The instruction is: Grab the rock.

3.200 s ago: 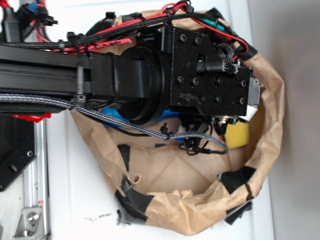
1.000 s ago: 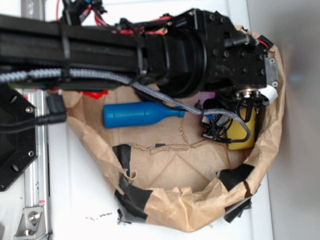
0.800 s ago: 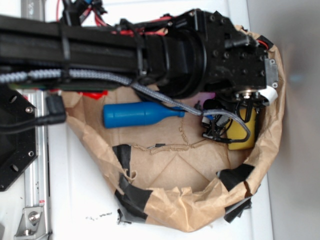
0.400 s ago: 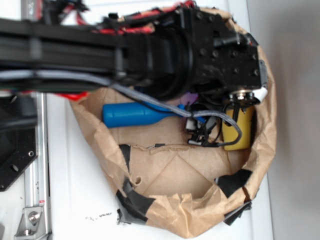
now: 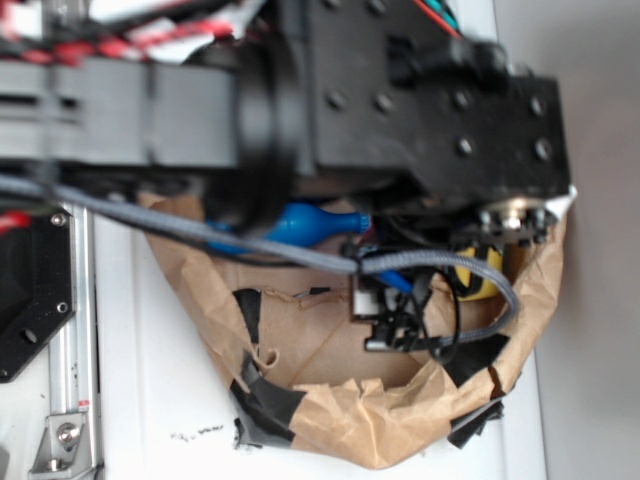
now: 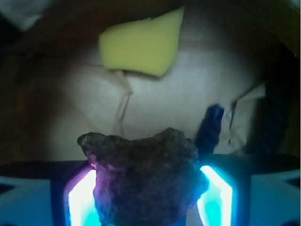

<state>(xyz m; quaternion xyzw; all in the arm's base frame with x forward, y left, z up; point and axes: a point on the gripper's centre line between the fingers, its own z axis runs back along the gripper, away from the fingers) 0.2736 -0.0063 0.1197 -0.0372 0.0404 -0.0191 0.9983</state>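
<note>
In the wrist view the rock, a dark lumpy brown-grey stone, fills the space between my gripper's two lit fingers. The left pad glows purple-cyan and the right pad cyan, and both press against the rock's sides. The gripper is shut on the rock, which hangs above the brown paper floor. In the exterior view the black wrist housing hides both the rock and the fingers.
A crumpled brown paper bag patched with black tape rings the work area. Inside lie a yellow sponge wedge, also seen as sponge, and a blue bottle, partly under the arm. A braided cable loops below the wrist.
The arm has come up toward the exterior camera, looming larger and blurred. It now covers most of the blue bottle and the yellow sponge.
</note>
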